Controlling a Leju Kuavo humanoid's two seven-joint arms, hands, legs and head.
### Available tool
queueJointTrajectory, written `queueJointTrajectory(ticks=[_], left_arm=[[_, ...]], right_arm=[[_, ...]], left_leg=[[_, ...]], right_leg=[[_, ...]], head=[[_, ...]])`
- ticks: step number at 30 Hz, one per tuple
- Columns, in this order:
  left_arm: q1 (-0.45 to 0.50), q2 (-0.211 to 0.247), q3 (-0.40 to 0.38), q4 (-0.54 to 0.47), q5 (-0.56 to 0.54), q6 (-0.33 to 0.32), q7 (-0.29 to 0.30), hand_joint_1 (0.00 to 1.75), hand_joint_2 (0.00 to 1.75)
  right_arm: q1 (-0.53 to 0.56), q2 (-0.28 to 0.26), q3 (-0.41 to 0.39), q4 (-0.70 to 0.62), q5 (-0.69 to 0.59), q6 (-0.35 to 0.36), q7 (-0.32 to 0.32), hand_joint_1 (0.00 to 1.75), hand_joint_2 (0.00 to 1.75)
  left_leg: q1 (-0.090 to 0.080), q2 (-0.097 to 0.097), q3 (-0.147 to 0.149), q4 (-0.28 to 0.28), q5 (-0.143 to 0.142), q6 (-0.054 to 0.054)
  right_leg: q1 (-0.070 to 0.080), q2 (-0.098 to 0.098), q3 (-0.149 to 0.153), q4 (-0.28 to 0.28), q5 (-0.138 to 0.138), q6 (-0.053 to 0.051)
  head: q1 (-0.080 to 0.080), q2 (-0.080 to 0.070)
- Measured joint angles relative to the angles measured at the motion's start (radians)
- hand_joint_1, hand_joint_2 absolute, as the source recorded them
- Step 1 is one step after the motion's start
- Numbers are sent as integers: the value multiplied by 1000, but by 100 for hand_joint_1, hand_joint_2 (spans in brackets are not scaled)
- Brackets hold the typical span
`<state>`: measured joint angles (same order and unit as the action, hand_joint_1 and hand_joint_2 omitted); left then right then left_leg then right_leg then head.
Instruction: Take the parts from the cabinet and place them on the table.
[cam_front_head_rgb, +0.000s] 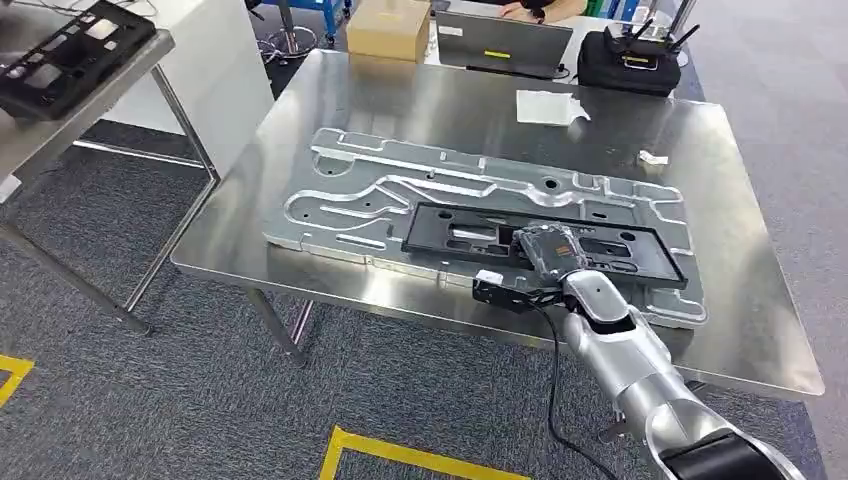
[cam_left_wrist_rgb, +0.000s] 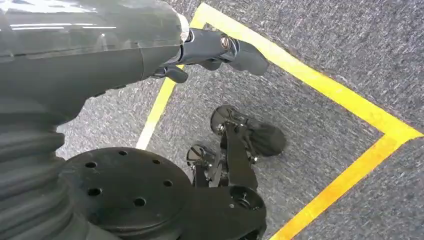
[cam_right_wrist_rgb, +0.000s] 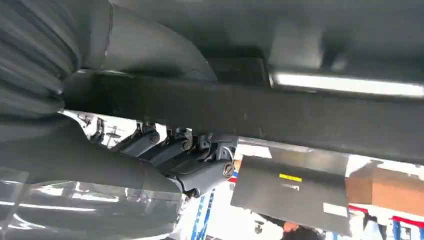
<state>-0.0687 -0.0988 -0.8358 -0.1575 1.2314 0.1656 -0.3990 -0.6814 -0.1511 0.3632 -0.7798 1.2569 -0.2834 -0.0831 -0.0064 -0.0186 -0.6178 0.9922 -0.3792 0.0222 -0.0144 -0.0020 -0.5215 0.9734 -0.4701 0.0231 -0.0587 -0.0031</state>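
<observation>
Steel table (cam_front_head_rgb: 740, 330): black frame (cam_front_head_rgb: 620, 262) in right-hand fingers (cam_right_wrist_rgb: 165, 150).

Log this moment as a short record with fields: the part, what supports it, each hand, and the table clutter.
part: black rectangular plastic frame, held in the air
support: the right robot hand, above the large silver embossed metal plate on the stainless steel table
right robot hand: on the frame's near edge, fingers wrapped around the bar in the right wrist view; appears to grip it
left robot hand: hanging over grey carpet with yellow tape lines, holding nothing, fingers curled
far table edge: cardboard box, grey laptop, black router with antennas
</observation>
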Motion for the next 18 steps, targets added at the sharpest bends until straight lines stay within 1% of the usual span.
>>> queueJointTrajectory(ticks=[5,11,18], left_arm=[[2,0,0,0,15,3,-6,0,175],[6,0,0,0,24,11,-6,0,175],[11,0,1,0,33,20,-8,0,175]], right_arm=[[-33,0,-6,54,35,-27,12,175,175],[-88,0,-29,145,27,-37,-10,175,175],[-120,1,-30,200,27,-43,-23,175,175]], left_leg=[[0,-4,-1,0,1,2],[-1,-15,-5,1,6,7],[-1,-18,-8,3,5,7]], right_leg=[[0,-5,0,0,0,0],[-1,-15,0,0,-1,1],[-2,-17,0,0,-1,1]], head=[[0,0],[0,0],[0,0]])
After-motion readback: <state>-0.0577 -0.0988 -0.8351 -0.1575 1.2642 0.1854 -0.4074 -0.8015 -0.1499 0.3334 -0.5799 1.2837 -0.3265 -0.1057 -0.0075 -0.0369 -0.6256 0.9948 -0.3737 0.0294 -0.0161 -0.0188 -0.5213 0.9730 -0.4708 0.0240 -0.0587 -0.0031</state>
